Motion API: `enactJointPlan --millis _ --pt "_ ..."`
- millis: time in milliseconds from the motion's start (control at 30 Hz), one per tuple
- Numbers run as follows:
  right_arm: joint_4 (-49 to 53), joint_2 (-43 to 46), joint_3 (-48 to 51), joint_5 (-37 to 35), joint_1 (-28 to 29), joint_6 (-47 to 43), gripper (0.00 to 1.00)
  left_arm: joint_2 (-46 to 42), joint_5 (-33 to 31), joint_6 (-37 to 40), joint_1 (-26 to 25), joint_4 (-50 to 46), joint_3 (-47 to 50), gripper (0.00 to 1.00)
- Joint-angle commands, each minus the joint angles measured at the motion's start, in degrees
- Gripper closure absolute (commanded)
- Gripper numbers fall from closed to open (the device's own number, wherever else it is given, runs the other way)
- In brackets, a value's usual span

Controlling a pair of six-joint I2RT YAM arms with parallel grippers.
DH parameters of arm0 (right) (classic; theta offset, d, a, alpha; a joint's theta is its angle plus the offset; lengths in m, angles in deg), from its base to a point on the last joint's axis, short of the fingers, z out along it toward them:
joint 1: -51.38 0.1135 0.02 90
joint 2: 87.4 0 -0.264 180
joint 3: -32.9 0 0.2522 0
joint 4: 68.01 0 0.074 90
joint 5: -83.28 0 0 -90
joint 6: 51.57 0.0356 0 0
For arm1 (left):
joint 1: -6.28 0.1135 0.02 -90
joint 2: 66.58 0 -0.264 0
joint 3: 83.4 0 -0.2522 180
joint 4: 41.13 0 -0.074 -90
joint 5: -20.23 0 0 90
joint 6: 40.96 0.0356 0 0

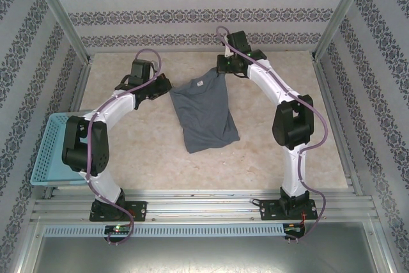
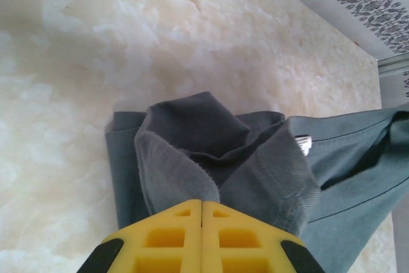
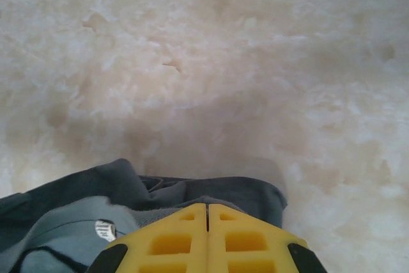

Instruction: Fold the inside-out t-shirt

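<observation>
grey cloth in both claws, folks: one shirt [image 1: 204, 110] lay spread on the middle of the table [image 1: 287, 158], collar end toward the far wall, hem toward the bases. the left arm [image 1: 96, 132] rose from its base with the elbow swung out to the left and the forearm reaching in. that put the left gripper [image 1: 161, 87] at the shirt's left shoulder. the right arm [image 1: 291, 119] mirrored it, elbow out to the right. the right gripper [image 1: 223, 67] sat at the other shoulder corner, further back than the left one.

on the left wrist view, yellow fingers [image 2: 166, 234] were pressed flat together with a bunched fold of shirt pinched at their tips, clenched on cloth. same story on the right wrist view: fingers together, shirt edge caught at the tips.

the count: two arms, two grippers, one shirt, one pale label [image 1: 199, 84] by the collar. one light-blue basket [image 1: 54, 148] sat at the table's left edge beside the left elbow, well apart from the shirt.
</observation>
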Motion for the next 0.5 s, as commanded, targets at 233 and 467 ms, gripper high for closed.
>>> enactJointPlan --millis 233,467 --pt "0.2 -6.8 -9.0 2.3 -1.0 1.9 1.0 14.2 2.1 -1.8 2.2 4.2 -10.3 0.94" --pt "2.0 -11.8 -14.4 2.2 -1.8 1.3 1.0 20.4 3.3 -3.3 3.4 5.2 -12.9 0.93"
